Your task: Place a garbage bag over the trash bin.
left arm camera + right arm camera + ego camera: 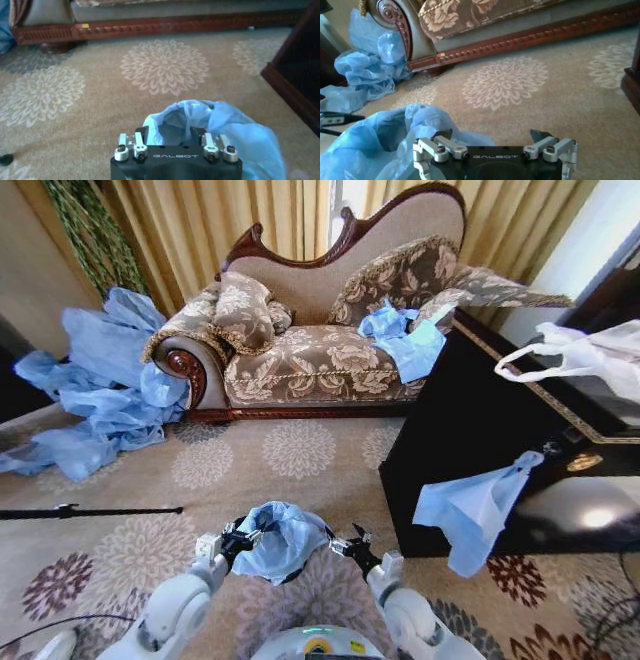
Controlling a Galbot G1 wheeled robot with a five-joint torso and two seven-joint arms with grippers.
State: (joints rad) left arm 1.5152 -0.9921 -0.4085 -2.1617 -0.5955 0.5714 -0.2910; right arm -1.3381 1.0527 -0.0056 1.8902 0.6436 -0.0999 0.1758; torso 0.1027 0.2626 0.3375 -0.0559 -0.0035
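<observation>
- Garbage bag: crumpled light-blue film, bunched at lower centre of the head view, draped over a dark round form that is probably the trash bin; only a sliver of black shows under the film, so the bin's rim cannot be traced.
- Bag sits directly between the two grippers, mouth facing up; no clear long axis, since the film is wadded rather than spread.
- Left gripper: touching the bag's left edge. In the left wrist view the jaws stand apart with film lying between and just beyond them; not clamped as far as can be seen.
- Right gripper: at the bag's right edge, about as near as the left. In the right wrist view the jaws stand apart; one finger meets the film, the other is over bare carpet.
- Judgement: the bag is on but not pulled down; the hem needs drawing outward and down on both sides.
- Surroundings: sofa at upper centre, heap of blue bags at left, dark cabinet at right.
</observation>
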